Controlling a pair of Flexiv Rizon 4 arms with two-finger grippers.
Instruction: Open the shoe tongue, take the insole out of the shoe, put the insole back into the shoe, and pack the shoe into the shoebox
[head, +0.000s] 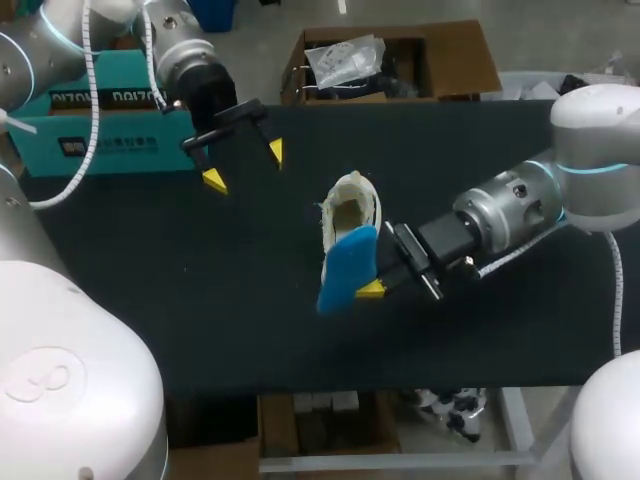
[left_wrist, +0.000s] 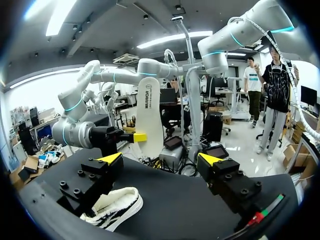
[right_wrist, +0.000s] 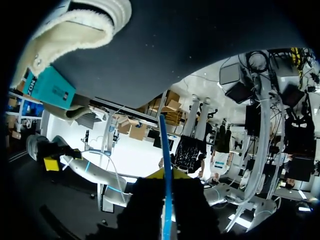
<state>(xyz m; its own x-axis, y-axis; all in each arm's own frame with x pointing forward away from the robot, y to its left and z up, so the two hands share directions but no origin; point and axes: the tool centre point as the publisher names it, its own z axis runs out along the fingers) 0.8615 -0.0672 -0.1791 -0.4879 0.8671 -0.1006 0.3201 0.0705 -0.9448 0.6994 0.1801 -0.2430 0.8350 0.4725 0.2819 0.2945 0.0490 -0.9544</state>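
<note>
On the surface (head: 200, 300) the shoe (head: 352, 205) lies free at frame centre, so pushing the insole (head: 345, 270) back in could shove it aside or snag its collar. The thin edge-on grip may also let the insole twist or slip. The insole hangs just below the shoe's opening, pinched in the right pincer (head: 375, 288) at its lower right. The left pincer (head: 245, 165), spread, hovers well apart at upper left.

Cream fabric sneaker with black-patterned sides (head: 352, 212) (left_wrist: 116, 206) (right_wrist: 70, 30) stands on its sole mid-table, mouth open upward. Flat foam insole, blue one face and white the other (head: 347, 268) (left_wrist: 149, 117) (right_wrist: 165, 170), is out of the shoe, tilted above its near end, one end pinched in the right gripper (head: 372, 290). Teal cardboard shoebox (head: 100, 112) (right_wrist: 49, 87) sits at the table's far left edge, well apart from the sneaker.
</note>
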